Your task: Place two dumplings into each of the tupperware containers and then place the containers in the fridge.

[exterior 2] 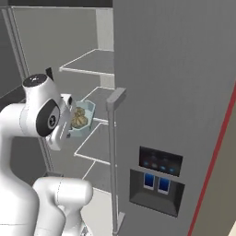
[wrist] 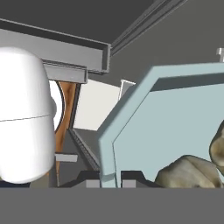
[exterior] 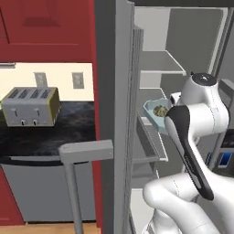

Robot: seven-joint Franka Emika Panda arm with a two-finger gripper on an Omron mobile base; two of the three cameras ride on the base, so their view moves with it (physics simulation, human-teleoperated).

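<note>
Red cabinets (exterior: 45, 27) and a black counter (exterior: 45, 137) with a silver toaster (exterior: 30, 106) sit left of the open grey fridge (exterior 2: 175, 92), whose pale shelves (exterior 2: 90, 62) we see inside. Our gripper (wrist: 109, 177) is clamped on the rim of the small pale blue tupperware container (wrist: 175, 127), opaque with cut corners, held inside the fridge at middle-shelf height. Two lumpy tan-olive dumplings (exterior 2: 78, 118) lie in it, touching each other.
</note>
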